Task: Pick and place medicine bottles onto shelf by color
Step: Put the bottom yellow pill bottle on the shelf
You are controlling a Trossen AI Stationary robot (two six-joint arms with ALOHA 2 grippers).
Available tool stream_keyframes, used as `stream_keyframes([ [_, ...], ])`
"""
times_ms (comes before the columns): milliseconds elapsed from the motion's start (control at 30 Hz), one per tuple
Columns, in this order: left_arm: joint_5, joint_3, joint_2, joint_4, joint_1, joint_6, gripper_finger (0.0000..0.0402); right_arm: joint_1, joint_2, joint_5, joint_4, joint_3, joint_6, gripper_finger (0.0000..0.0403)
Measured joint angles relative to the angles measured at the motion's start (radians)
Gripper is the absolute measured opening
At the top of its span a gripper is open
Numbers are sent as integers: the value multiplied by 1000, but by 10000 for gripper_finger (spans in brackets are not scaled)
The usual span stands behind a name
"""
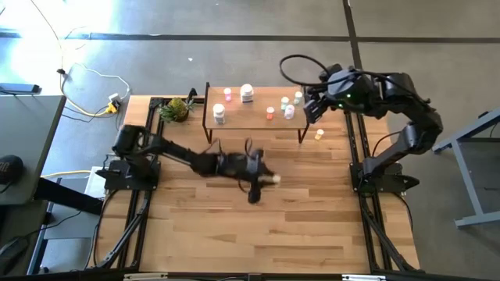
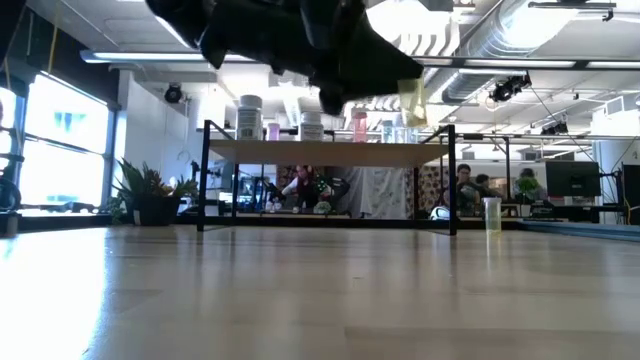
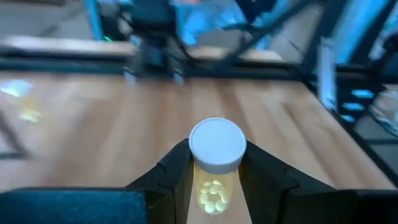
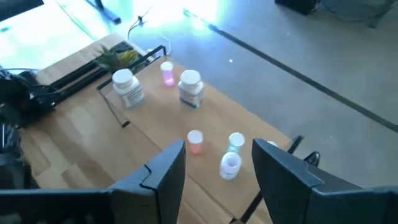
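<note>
My left gripper [image 1: 266,181] hangs over the table's middle, in front of the shelf [image 1: 258,121], and is shut on a yellow bottle [image 3: 213,186] with a white cap. In the low view that bottle [image 2: 410,96] shows well above the tabletop. Several bottles stand on the shelf: two larger white ones [image 1: 247,94] [image 1: 219,115], a pink one [image 1: 227,94], an orange one [image 1: 270,113] and small pale ones [image 1: 289,112]. Another yellow bottle [image 1: 319,134] stands on the table by the shelf's right legs. My right gripper [image 4: 217,168] is open above the shelf's right end. My left gripper pinches the yellow bottle's clear body [image 3: 214,180] just below the white cap [image 3: 216,144], one finger [image 3: 177,174] on each side. The cap end sticks out past the fingertips. The bottle is lifted clear of the table.
A leafy green-yellow plant [image 1: 176,109] sits at the shelf's left end. The shelf's thin black legs [image 2: 205,175] stand on the table. Bare wood lies in front of the shelf toward the near edge. People and desks show in the room beyond the table.
</note>
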Motion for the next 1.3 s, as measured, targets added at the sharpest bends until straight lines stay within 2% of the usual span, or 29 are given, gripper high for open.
stream_keyframes([
  [367, -94, 1, -201, -70, 229, 70, 106, 0, -38, 61, -13, 0, -84, 177],
  [433, -134, -4, -238, -105, 265, 81, 106, 0, -45, 88, -12, 0, -89, 177],
  [533, -254, -7, -267, -136, 292, 79, 106, 0, -56, 135, -12, 0, -90, 177],
  [667, -414, -8, -286, -207, 300, 35, 106, -1, -61, 189, -9, 0, -111, 177],
  [1000, -674, -9, -277, -322, 263, -115, 106, -1, -61, 223, -7, 0, -155, 177],
  [1133, -705, -9, -276, -394, 264, -186, 106, -1, -61, 226, -7, 0, -158, 177],
  [1300, -707, -9, -269, -388, 276, -197, 106, -1, -61, 228, -7, 0, -158, 177],
])
